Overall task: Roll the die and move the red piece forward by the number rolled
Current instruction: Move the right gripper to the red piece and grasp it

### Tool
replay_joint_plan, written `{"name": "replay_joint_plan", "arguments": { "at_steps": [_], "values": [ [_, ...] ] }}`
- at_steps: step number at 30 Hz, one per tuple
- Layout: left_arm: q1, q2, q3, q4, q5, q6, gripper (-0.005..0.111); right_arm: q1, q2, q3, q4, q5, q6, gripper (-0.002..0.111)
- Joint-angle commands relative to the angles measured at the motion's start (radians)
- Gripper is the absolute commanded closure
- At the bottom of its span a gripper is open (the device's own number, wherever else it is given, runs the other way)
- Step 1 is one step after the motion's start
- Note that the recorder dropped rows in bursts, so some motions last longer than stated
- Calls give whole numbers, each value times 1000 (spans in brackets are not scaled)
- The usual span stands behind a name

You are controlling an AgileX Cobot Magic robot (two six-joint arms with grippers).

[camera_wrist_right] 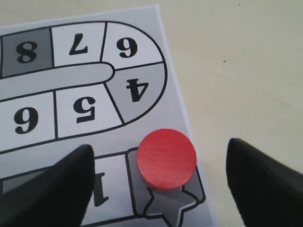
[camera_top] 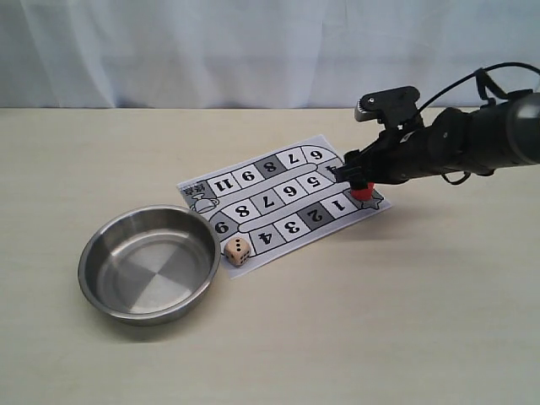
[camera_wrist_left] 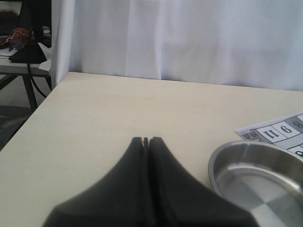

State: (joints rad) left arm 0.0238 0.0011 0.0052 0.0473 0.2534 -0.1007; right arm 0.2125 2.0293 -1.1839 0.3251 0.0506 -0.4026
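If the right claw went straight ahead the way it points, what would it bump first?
Probably the red piece, standing on the star square between the open fingers of the right gripper. The fingers might slip past either side and touch the paper board instead; depth is hard to judge.

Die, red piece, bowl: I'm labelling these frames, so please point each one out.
die [camera_top: 238, 250], exterior view, middle of its pip-marked side.
red piece [camera_wrist_right: 166, 158], right wrist view, centre of its round top.
bowl [camera_top: 152, 270], exterior view, bare inner floor.
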Motion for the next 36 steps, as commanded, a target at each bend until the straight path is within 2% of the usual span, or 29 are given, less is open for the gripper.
{"name": "replay_joint_plan", "arguments": {
  "at_steps": [1, 5, 8, 15, 22, 36],
  "values": [
    [0, -1, -5, 2, -11, 0, 107, -2, 32, -1, 0, -60, -2, 36],
    [0, -1, -5, 2, -11, 0, 107, -1, 50, -1, 0, -77, -2, 36],
    [0, -1, -5, 2, -11, 0, 107, -1, 67, -1, 0, -83, 3, 41],
    [0, -1, -5, 2, -11, 0, 107, -1, 74, -1, 0, -106, 5, 67],
    [0, -1, -5, 2, -11, 0, 107, -1, 57, -1, 0, -91, 5, 104],
    [0, -1, -5, 2, -11, 0, 107, 4, -32, -1, 0, 120, -3, 104]
  ]
}}
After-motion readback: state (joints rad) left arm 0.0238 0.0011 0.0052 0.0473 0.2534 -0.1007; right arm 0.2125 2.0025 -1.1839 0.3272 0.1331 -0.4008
